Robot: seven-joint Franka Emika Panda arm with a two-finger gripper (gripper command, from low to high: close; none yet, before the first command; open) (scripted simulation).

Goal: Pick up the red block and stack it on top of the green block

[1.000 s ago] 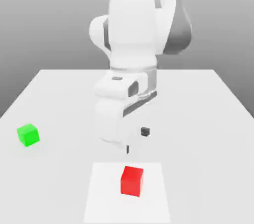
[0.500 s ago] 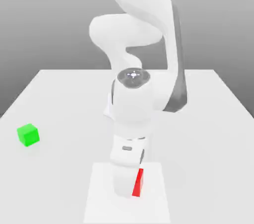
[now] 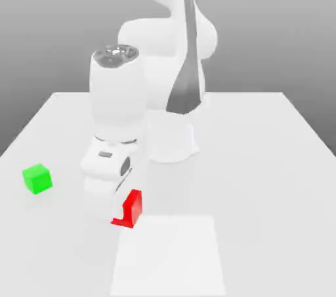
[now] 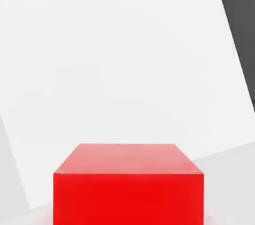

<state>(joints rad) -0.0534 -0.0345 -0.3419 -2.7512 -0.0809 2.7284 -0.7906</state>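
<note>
Nearest the exterior camera: pale square mat (image 3: pixel 169 256) on the bench (image 3: pixel 262 190). Just beyond its far edge, toward the exterior view's left corner, is the tool (image 3: pixel 125 213), closed on the red block (image 3: pixel 136 207). In the hand view the same block (image 4: pixel 128 199) sits close in, its near face looking square to the camera. It appears to be off the bench; clearance cannot be read.

Farther on: green block (image 3: pixel 37 179), resting on the bench, well apart from the tool, to the exterior view's left and probably somewhat deeper. This offset governs the next move. Its faces look turned relative to the red block's.

Judgement: pick done, transfer in hand, stack outstanding. Next, carry sideways toward the green block with height enough to clear its top, centre, then lower. Risk: a low approach would knock it; an off-centre release could tip the red one.
</note>
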